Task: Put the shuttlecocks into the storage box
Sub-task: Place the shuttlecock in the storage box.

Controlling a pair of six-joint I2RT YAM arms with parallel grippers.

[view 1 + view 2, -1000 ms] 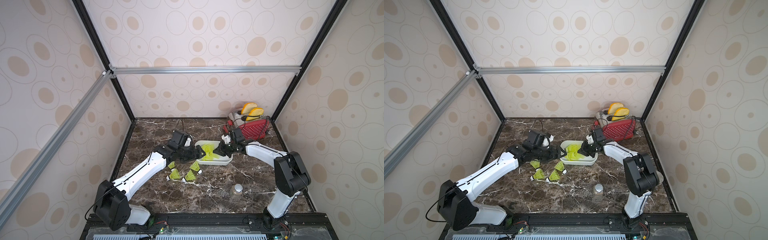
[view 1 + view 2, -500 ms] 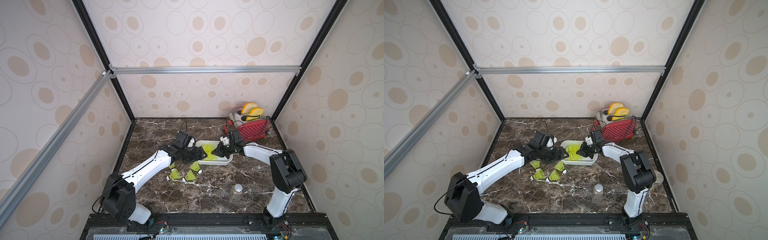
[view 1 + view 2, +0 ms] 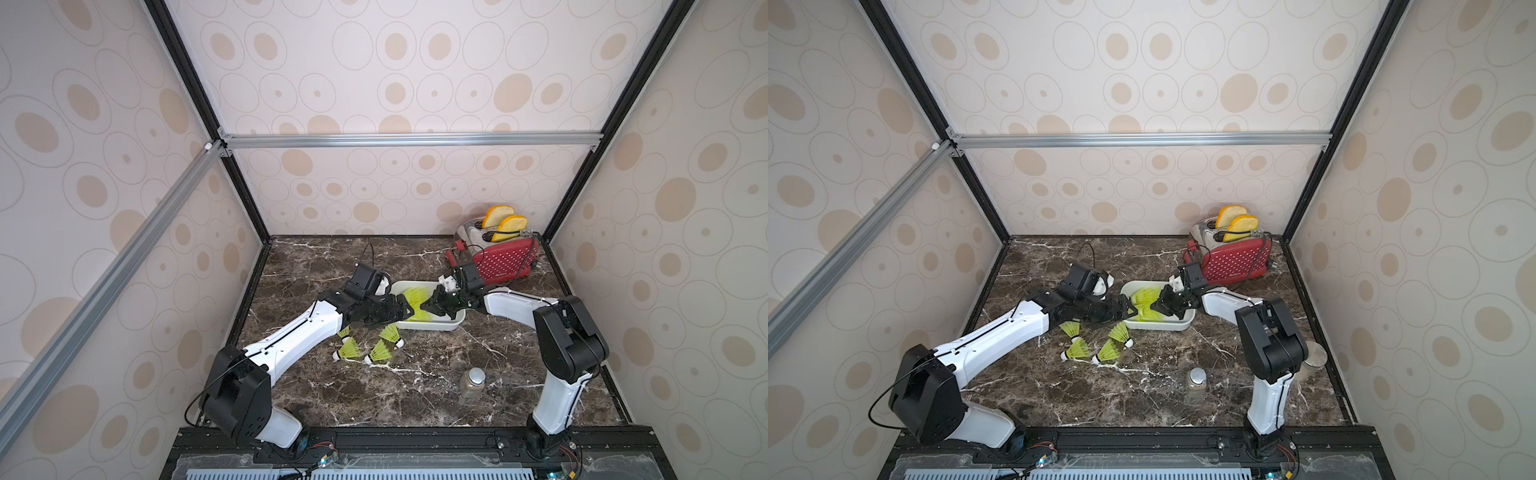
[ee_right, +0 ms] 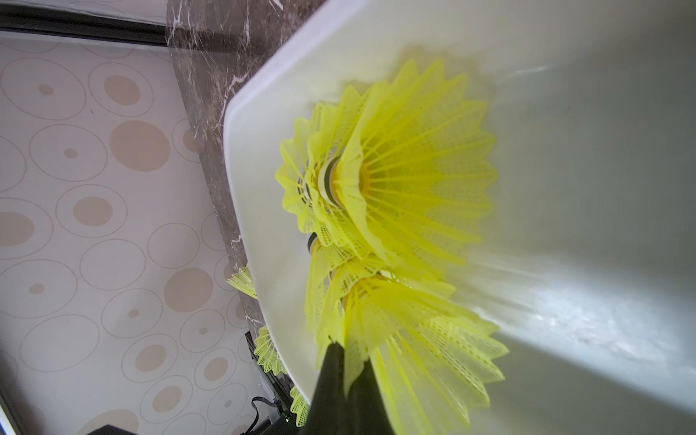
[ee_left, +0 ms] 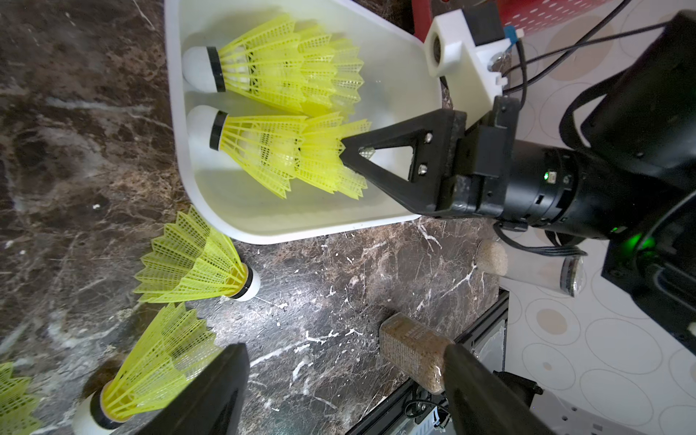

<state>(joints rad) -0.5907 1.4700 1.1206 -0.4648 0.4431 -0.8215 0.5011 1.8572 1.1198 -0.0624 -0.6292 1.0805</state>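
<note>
Crowded over the storage box (image 3: 432,327): closed off at the left end by the left pincer (image 3: 409,309), spread wide, and from the right by the right pincer (image 3: 424,306), reaching inside and pinched onto nested shuttlecocks (image 5: 286,150). Walled behind by the toaster (image 3: 505,262). Littered just in front with four loose shuttlecocks (image 3: 349,348). Open across the front tabletop (image 3: 353,399), apart from a jar (image 3: 473,382) well clear of the box.

The right gripper (image 5: 344,150), tips closed, pinches stacked shuttlecocks (image 5: 271,154) inside the white storage box (image 5: 177,124); loose shuttlecocks (image 5: 192,260) lie on the marble bench (image 5: 339,286) beside its rim, outside the left gripper's (image 5: 346,395) spread fingers.
</note>
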